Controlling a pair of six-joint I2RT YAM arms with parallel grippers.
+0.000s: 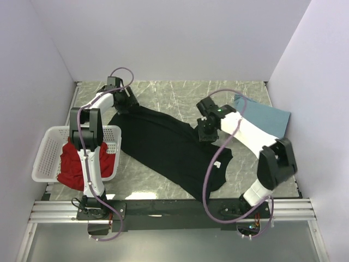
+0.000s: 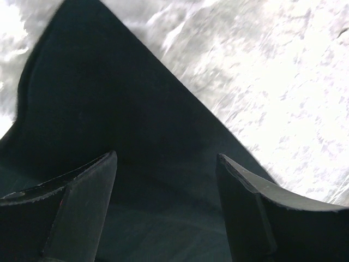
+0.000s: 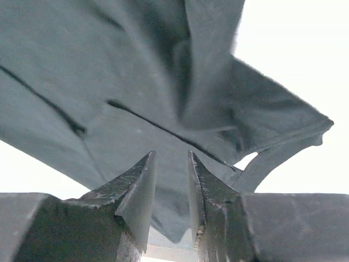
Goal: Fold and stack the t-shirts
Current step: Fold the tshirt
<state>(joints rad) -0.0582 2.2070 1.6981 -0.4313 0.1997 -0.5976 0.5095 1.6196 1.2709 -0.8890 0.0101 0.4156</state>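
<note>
A marbled bench [image 1: 180, 93] sits between plain white walls. The black shirt [image 1: 163, 153] lies spread in a long diagonal across it. The left jaws stand wide apart just above its far-left corner, gripping nothing. The right jaws, over the shirt's creased far-right edge, show only a narrow gap, with nothing visibly pinched. The red shirt [image 1: 70, 166] is bunched in the white basket [image 1: 46, 144] at the left. The blue shirt [image 1: 267, 115] lies apart at the far right. The risk, as I judge it, is that the left jaws close too high and miss the corner. An uneven lift between the two sides would then skew the fold.
</note>
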